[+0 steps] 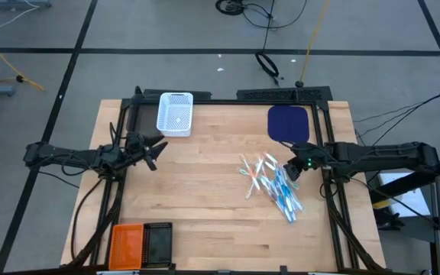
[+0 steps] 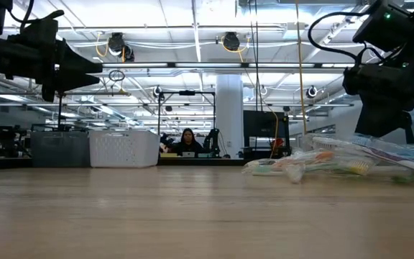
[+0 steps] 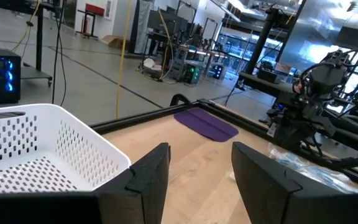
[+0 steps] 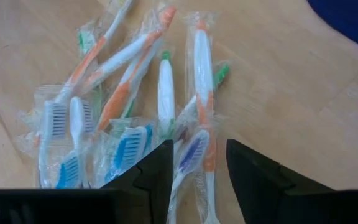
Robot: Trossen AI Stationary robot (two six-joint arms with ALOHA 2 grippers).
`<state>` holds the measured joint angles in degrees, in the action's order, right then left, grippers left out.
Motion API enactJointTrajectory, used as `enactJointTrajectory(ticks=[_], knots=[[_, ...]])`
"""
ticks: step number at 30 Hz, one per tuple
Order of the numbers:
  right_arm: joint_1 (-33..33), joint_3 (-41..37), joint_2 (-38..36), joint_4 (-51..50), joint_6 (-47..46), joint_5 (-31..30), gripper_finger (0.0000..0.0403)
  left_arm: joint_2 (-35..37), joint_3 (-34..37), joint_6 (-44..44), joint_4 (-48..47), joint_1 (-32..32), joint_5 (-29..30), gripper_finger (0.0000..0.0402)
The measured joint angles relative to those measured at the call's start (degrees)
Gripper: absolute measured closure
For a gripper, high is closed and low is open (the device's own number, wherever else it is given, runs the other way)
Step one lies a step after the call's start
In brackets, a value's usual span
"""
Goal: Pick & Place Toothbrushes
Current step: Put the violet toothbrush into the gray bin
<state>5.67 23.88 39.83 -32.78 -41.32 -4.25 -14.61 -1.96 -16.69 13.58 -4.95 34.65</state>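
Several toothbrushes (image 1: 270, 183) in clear wrappers lie in a loose pile on the wooden table, right of the middle; their handles are white with orange, green and blue (image 4: 166, 99). My right gripper (image 4: 197, 168) hovers open above the pile's right side, tipped down, touching nothing (image 1: 290, 169). My left gripper (image 3: 201, 174) stands open and level at the table's left side (image 1: 155, 149), near the white basket (image 1: 176, 113).
A white perforated basket (image 3: 36, 155) stands at the far edge, left of the middle. A dark blue mat (image 1: 289, 122) lies at the far right. An orange tray (image 1: 126, 244) and a black tray (image 1: 157, 241) sit at the near left edge.
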Motion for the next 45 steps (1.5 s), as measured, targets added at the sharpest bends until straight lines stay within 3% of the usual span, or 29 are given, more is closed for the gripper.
enactJointTrajectory(ticks=[16,25,31,38,45], knots=[[-0.02,-4.24,4.37,9.01,-0.02,1.49,0.0277,0.0,-0.02,-0.04,-0.01,0.0,0.0,0.0227],[-0.03,-4.26,4.35,12.14,0.85,1.49,0.0393,0.0,-0.02,-0.04,-0.02,0.0,0.0,0.0227],[-0.02,-3.8,4.37,11.96,1.81,0.98,0.04,0.0,-0.02,-0.31,0.0,0.0,0.0,0.0227],[-0.02,1.54,4.35,13.42,7.12,-4.52,0.0402,-0.02,-0.02,-1.72,1.76,0.0,-0.06,0.0227],[-0.02,5.64,4.33,26.89,15.81,-6.49,0.0402,-0.02,-0.02,-1.96,4.61,0.0,-0.74,0.0227]])
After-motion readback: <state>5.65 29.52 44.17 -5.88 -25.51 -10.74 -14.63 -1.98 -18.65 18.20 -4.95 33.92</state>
